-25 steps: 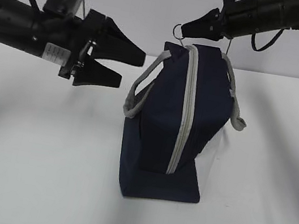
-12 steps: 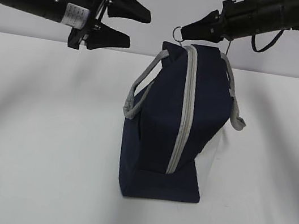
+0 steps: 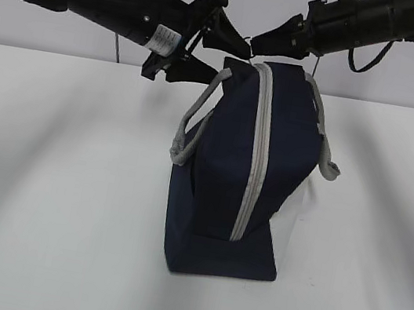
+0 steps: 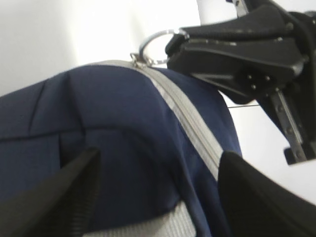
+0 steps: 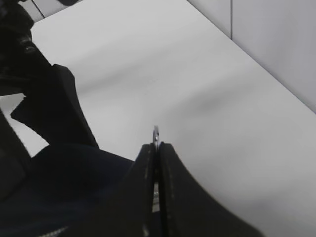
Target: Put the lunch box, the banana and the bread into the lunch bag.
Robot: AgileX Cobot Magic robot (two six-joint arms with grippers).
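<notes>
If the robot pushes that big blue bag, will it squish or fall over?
The navy-blue fabric lunch bag would probably squish, since it is soft cloth. It might tip: it stands tall on a narrow base. The shut right gripper pinching its metal ring pull likely steadies it.

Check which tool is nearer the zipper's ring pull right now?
Right. The right tool is shut on the ring pull at the lunch bag top. The left tool stands open just beside it, straddling the bag's upper corner without gripping.
</notes>
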